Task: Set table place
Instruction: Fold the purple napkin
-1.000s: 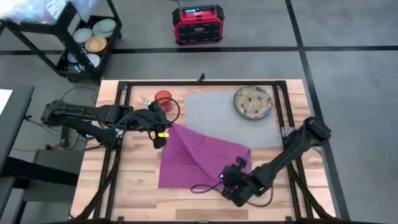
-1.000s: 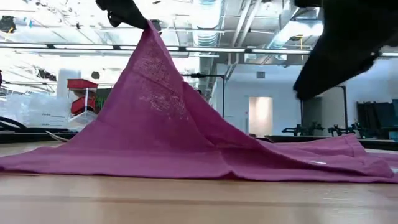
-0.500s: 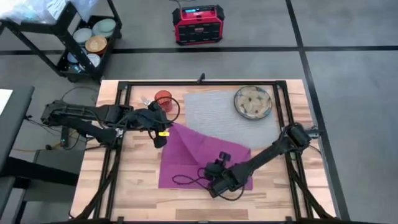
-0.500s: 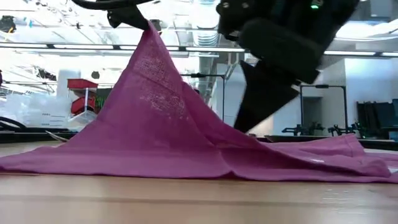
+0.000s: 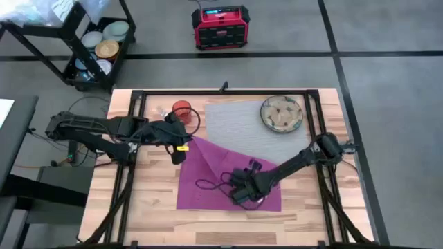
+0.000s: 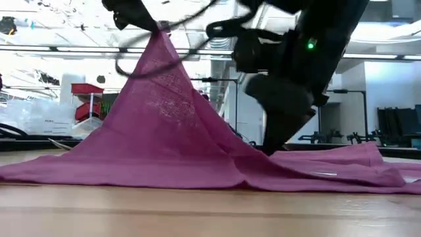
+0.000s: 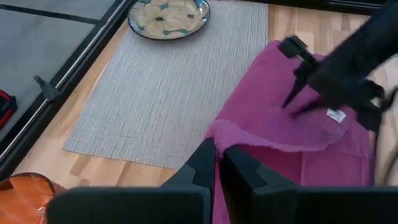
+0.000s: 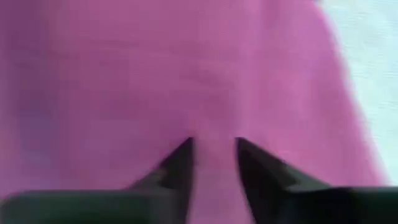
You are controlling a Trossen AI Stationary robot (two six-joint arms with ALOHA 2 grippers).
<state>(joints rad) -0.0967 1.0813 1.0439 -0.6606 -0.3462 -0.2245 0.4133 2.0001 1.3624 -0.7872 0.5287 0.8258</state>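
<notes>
The magenta napkin (image 5: 211, 181) lies on the wooden table (image 5: 149, 200), its far right part over the grey mat (image 5: 252, 124). One corner is raised into a peak (image 6: 158, 34), and my left gripper (image 7: 219, 155) is shut on it. My right gripper (image 8: 212, 155) is open, fingers pointing down at the flat middle of the napkin (image 6: 309, 168). The patterned plate (image 5: 281, 114) sits on the mat's far right corner. The orange cup (image 5: 182, 111) stands left of the mat. My left gripper pinches the napkin's far left corner (image 7: 225, 134) between its two fingers, coming level from the table's left. That corner is lifted, and the cloth slopes down from it like a tent, with the rest lying on the table. My right gripper's fingertips (image 6: 271, 149) stand at the cloth's surface; whether they touch it I cannot tell.
Black frame rails (image 5: 315, 117) run along the table's edges. A cable loop (image 5: 208, 185) from the right arm hangs over the napkin. Beyond the table there are a cart with bowls (image 5: 104, 48) and a red box (image 5: 220, 28) on the floor.
My right gripper has moved from the napkin's near right corner toward the table's left and far edges, and down, and now stands over the napkin's middle. The napkin's raised corner has stayed where it was.
</notes>
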